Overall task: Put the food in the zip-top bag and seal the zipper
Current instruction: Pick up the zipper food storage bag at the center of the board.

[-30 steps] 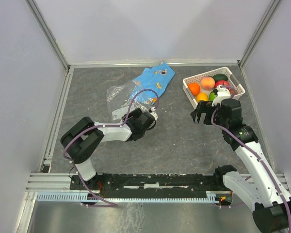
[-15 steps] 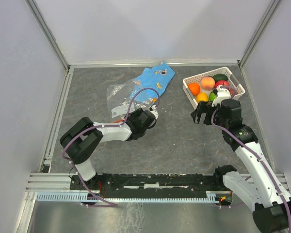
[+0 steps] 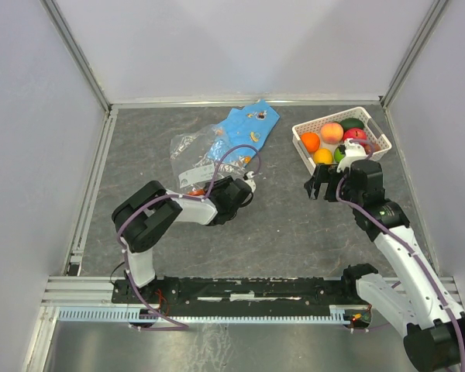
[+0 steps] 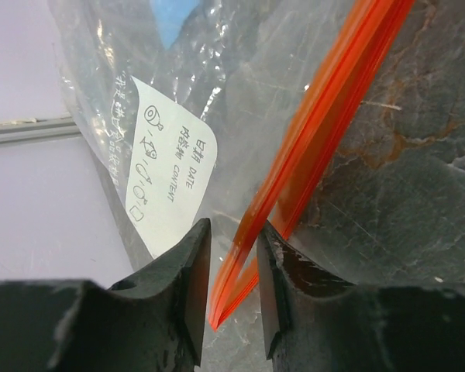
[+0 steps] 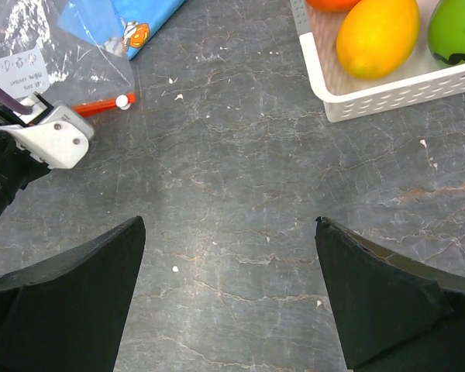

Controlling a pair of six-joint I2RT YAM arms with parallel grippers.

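Observation:
The clear zip-top bag lies flat at the table's middle left, with its white label facing up. Its orange-red zipper runs between the fingers of my left gripper, which stand narrowly apart around the strip with a gap showing on each side. The white slider sits at the strip's end. The food lies in the white lattice basket at the back right; a yellow fruit and a green one show. My right gripper is open and empty just in front of the basket.
A blue patterned cloth lies behind the bag, partly under it. The basket's near wall is just ahead of my right fingers. Metal rails and grey walls ring the table.
My left arm's elbow has swung to the right and the gripper has shifted slightly along the bag's zipper. The right arm has barely moved.

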